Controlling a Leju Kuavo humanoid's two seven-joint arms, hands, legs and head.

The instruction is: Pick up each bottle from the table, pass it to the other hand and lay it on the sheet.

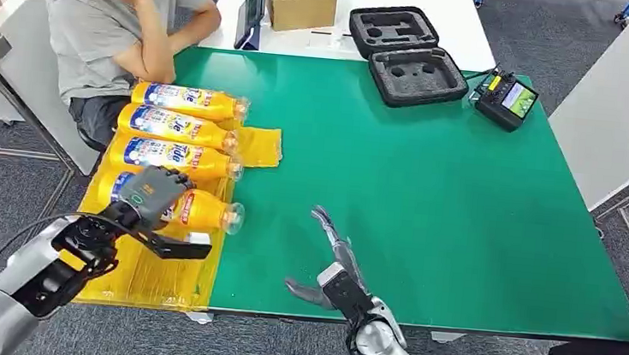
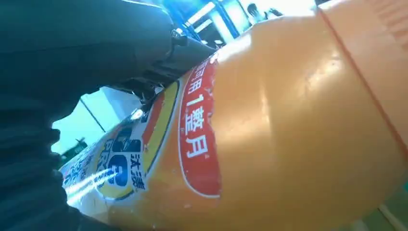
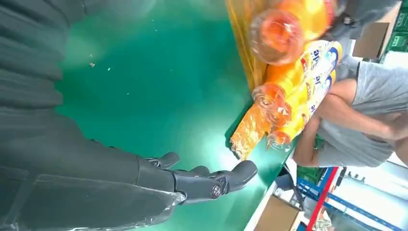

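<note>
Nearest the robot, its right hand (image 1: 331, 265) hovers low over the green counter (image 1: 430, 196), fingers spread apart and holding nothing. Its work looks done for this bottle, so it is best kept clear, well apart from the sheet's edge.

To the left, the left hand (image 1: 151, 200) is wrapped over the body of the nearest bottle (image 1: 196, 209), an orange detergent bottle held on its side above the yellow sheet (image 1: 148, 275). In the left wrist view the bottle's label (image 2: 192, 130) sits right against the hand, so the grip appears closed on it. The bottle still seems to be above the sheet, its cap end pointing toward the green surface.

The step in hand is likely lowering the bottle to the sheet. Once it is down, open the fingers slowly so the round bottle does not roll, then lift straight up rather than dragging sideways and rucking the sheet.

Farther on, three more bottles (image 1: 180, 128) lie side by side on the same sheet, just beside the held one. Avoid nudging the closest. Beyond them a person (image 1: 119, 14) sits at the counter's far corner.
</note>
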